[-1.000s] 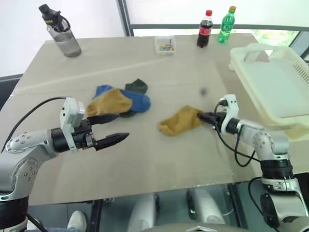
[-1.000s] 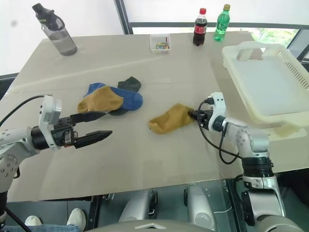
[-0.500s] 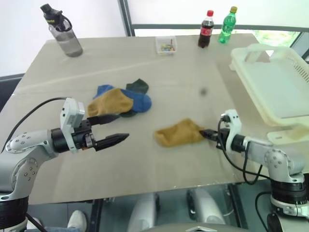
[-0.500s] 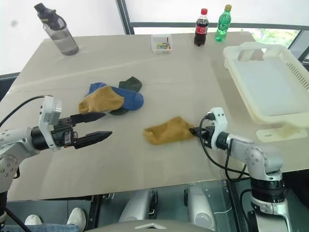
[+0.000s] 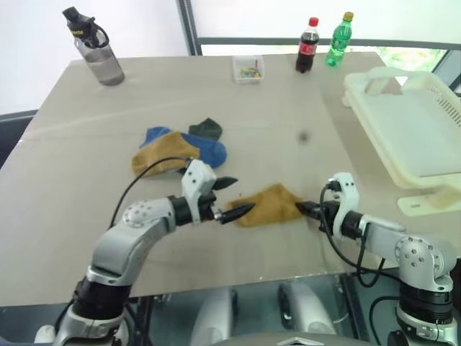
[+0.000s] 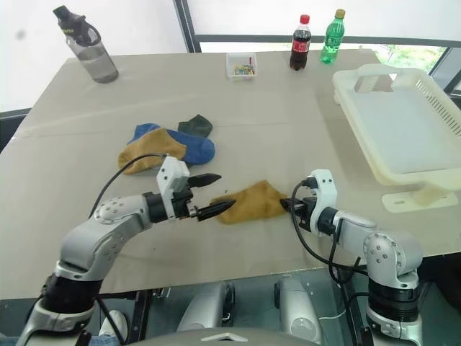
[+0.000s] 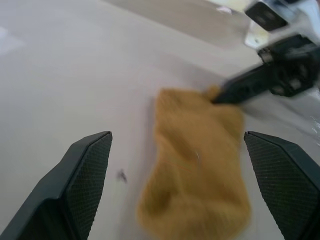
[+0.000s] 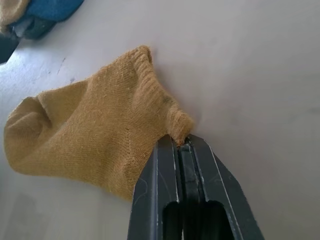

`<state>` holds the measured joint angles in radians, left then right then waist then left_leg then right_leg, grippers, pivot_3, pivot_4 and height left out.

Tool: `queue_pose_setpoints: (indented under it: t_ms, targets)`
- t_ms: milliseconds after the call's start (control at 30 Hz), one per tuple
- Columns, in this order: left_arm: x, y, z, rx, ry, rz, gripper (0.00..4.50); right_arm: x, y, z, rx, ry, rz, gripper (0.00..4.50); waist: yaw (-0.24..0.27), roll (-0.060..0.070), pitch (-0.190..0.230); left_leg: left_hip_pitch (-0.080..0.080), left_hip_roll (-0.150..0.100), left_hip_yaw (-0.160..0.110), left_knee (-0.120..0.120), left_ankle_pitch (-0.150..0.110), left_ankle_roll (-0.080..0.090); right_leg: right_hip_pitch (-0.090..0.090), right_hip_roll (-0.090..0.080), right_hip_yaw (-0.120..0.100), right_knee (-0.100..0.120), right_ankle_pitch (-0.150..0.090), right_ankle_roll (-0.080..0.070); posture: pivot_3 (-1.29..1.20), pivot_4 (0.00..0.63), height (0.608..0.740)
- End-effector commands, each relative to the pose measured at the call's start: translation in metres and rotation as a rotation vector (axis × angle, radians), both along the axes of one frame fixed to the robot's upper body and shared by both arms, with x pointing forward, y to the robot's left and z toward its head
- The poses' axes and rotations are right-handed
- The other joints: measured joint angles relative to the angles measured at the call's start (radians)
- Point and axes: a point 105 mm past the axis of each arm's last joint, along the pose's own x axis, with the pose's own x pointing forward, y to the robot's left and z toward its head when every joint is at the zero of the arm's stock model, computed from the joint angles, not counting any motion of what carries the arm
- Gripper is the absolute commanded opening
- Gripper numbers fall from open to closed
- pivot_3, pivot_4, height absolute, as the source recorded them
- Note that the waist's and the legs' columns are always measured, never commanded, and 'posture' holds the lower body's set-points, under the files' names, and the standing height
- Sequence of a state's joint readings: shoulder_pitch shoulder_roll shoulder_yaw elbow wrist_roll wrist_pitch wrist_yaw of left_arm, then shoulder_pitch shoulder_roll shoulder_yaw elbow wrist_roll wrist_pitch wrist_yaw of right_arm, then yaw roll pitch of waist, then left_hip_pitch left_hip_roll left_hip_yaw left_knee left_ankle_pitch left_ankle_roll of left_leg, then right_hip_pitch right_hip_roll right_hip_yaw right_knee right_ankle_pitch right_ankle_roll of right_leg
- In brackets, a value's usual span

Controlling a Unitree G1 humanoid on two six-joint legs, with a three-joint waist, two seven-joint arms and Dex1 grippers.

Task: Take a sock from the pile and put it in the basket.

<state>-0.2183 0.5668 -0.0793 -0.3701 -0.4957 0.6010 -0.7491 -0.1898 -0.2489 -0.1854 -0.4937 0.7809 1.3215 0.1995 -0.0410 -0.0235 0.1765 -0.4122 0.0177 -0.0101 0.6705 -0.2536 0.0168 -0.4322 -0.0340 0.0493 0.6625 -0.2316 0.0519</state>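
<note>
The mustard sock lies flat on the counter, its cuff corner pinched in the fully closed right claw, body stretching away from that claw toward the left claw, which stands wide open, empty, tips at the sock's far end. The pile sits beyond the left claw; the basket lies well off the right claw's outer side. Risk: the thin corner grip may slip on lifting, or the trailing sock may snag the basket rim. Bottle labels are unreadable.
</note>
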Motion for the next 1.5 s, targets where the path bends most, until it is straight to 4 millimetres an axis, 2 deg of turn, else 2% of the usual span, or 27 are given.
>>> queue_pose_setpoints:
  t_ms: [33,167,300,400,467,533,633,733,833,900,1000,1167,1333,1500]
  targets:
    - [-0.015,-0.012,-0.015,0.083,-0.016,-0.063,4.50,-0.004,0.004,0.003,0.000,-0.015,-0.001,0.02,-0.002,0.001,-0.001,0.000,0.000,0.000,0.000,0.000,0.000,0.000,0.000,0.001,0.000,0.000,0.000,0.00,0.150,0.740]
    - [-0.024,-0.007,-0.027,0.140,0.015,-0.088,4.50,-0.003,0.001,0.001,-0.005,-0.012,-0.034,0.02,0.000,0.001,-0.001,0.000,0.000,0.000,0.000,0.000,0.000,0.000,0.000,0.000,0.000,0.000,0.000,0.00,0.150,0.740]
    - [-0.015,0.012,-0.032,0.214,-0.014,-0.023,4.50,-0.001,-0.004,0.000,-0.011,-0.010,-0.064,0.02,0.001,0.001,-0.001,0.002,0.000,0.000,0.000,0.000,0.000,0.001,0.000,0.000,0.000,0.000,0.000,0.00,0.150,0.740]
    - [-0.006,0.019,-0.029,0.206,-0.035,0.033,4.50,-0.001,-0.007,-0.001,-0.014,-0.007,-0.073,0.02,0.003,0.001,-0.002,0.001,0.000,0.000,0.000,0.000,0.000,0.001,0.000,0.000,0.000,0.000,0.000,0.00,0.150,0.740]
    - [-0.007,0.019,-0.027,0.198,-0.049,0.030,4.50,-0.001,-0.009,-0.002,-0.017,-0.004,-0.078,0.02,0.003,0.001,-0.002,0.001,0.000,0.000,0.000,0.000,0.000,0.001,0.000,0.000,0.000,0.000,0.000,0.00,0.150,0.740]
    - [-0.011,0.014,-0.014,0.113,-0.059,0.011,4.50,0.000,-0.011,-0.002,-0.019,-0.005,-0.084,0.02,0.003,0.001,-0.002,0.001,0.000,0.000,0.000,0.000,0.000,0.001,0.000,0.000,0.000,0.000,0.000,0.00,0.150,0.740]
    - [-0.017,0.003,0.015,-0.069,-0.062,-0.026,4.50,0.001,-0.012,-0.002,-0.022,-0.007,-0.088,0.02,0.005,0.000,-0.002,0.000,0.002,0.000,0.000,0.000,0.000,0.001,0.000,-0.001,0.000,0.000,0.000,0.00,0.150,0.740]
    - [-0.023,-0.005,0.027,-0.152,-0.029,-0.070,4.50,0.002,-0.012,-0.003,-0.028,-0.007,-0.088,0.02,0.006,0.000,-0.002,0.000,0.003,0.000,0.001,0.000,0.000,0.001,-0.001,-0.001,0.000,0.000,0.000,0.00,0.150,0.740]
    - [-0.031,-0.013,0.017,-0.126,0.018,-0.117,4.50,0.005,-0.011,-0.004,-0.031,-0.008,-0.088,0.02,0.004,0.001,-0.003,0.001,0.000,0.000,0.001,0.000,0.000,0.002,0.000,0.000,0.000,0.000,0.000,0.00,0.150,0.740]
    - [-0.038,-0.017,0.001,-0.069,0.082,-0.139,4.50,0.006,-0.011,-0.003,-0.031,-0.012,-0.090,0.02,0.003,0.001,-0.003,0.001,0.000,0.000,0.001,0.000,0.000,0.002,0.000,0.000,0.000,0.000,0.000,0.00,0.150,0.740]
    - [-0.043,-0.014,-0.016,-0.004,0.145,-0.141,4.50,0.006,-0.013,-0.003,-0.034,-0.013,-0.095,0.02,0.002,0.001,-0.003,0.002,0.000,0.000,0.001,0.000,0.000,0.002,0.000,0.000,0.000,0.000,0.000,0.00,0.150,0.740]
    - [-0.044,-0.002,-0.029,0.026,0.198,-0.137,4.50,0.005,-0.013,-0.005,-0.038,-0.008,-0.095,0.02,0.003,0.001,-0.003,0.002,0.000,0.000,0.001,0.000,0.000,0.002,0.000,0.000,0.000,0.000,0.000,0.00,0.150,0.740]
    - [-0.037,0.015,-0.037,0.075,0.179,-0.091,4.50,0.005,-0.012,-0.004,-0.034,-0.007,-0.094,0.02,0.004,0.001,-0.003,0.002,0.000,0.000,0.001,0.000,0.000,0.002,0.000,0.000,0.000,0.000,0.000,0.00,0.150,0.740]
    - [-0.038,0.016,-0.042,0.079,0.175,-0.093,4.50,0.003,-0.015,-0.005,-0.053,-0.010,-0.084,0.02,0.004,0.001,-0.003,0.002,0.000,0.000,0.001,0.000,0.000,0.002,0.000,0.000,0.000,0.000,0.000,0.00,0.150,0.740]
